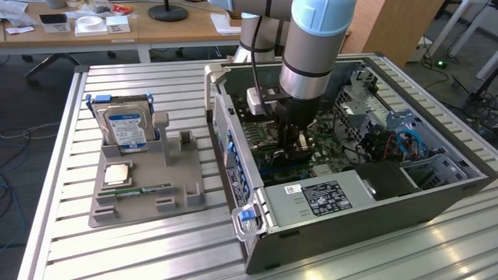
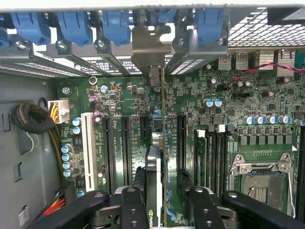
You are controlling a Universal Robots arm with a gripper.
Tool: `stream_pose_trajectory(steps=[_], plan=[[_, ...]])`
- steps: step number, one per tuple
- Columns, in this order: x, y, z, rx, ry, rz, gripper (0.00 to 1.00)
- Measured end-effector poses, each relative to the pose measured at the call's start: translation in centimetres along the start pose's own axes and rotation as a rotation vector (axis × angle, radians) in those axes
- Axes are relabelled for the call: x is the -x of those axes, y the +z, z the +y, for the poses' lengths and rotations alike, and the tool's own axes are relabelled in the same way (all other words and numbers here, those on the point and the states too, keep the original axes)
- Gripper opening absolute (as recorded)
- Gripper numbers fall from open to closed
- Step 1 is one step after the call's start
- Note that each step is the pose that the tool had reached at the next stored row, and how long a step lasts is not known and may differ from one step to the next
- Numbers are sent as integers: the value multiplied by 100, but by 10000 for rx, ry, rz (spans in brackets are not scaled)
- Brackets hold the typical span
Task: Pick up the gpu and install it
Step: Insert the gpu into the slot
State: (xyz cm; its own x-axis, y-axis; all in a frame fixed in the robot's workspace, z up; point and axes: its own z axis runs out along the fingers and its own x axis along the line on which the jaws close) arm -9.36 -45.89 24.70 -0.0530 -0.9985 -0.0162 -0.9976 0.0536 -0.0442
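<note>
Gpu (image 2: 161,157) upright, edge-on in motherboard slot

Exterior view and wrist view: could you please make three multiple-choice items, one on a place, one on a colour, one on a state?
1. Where does the hard drive stand?
A. In the grey holder beside the computer case
B. Inside the case
C. On the floor

2. What colour are the clips above the card slots?
A. Red
B. Blue
C. Yellow

3. How does the claw stand at the graphics card?
A. Shut on a cable
B. Open, one finger on each side of the card
C. Lifted out above the case

Key: 1 A, the drive stands upright in the holder; 2 B, the wrist view shows them blue; 3 B, gaps show on both sides of the upright card.
</note>
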Motion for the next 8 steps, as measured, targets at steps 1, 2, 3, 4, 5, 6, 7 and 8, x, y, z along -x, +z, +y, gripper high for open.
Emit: stream_pose_trajectory(steps=[1,2,3,4,5,6,7,8], plan=[[0,0,0,1,0,1,40],[0,0,0,1,0,1,40],[0,0,0,1,0,1,40],[0,0,0,0,1,1,39],[0,0,0,1,0,1,39],[0,0,0,0,0,1,39],[0,0,0,0,0,1,32],[0,-1,0,1,0,1,32]])
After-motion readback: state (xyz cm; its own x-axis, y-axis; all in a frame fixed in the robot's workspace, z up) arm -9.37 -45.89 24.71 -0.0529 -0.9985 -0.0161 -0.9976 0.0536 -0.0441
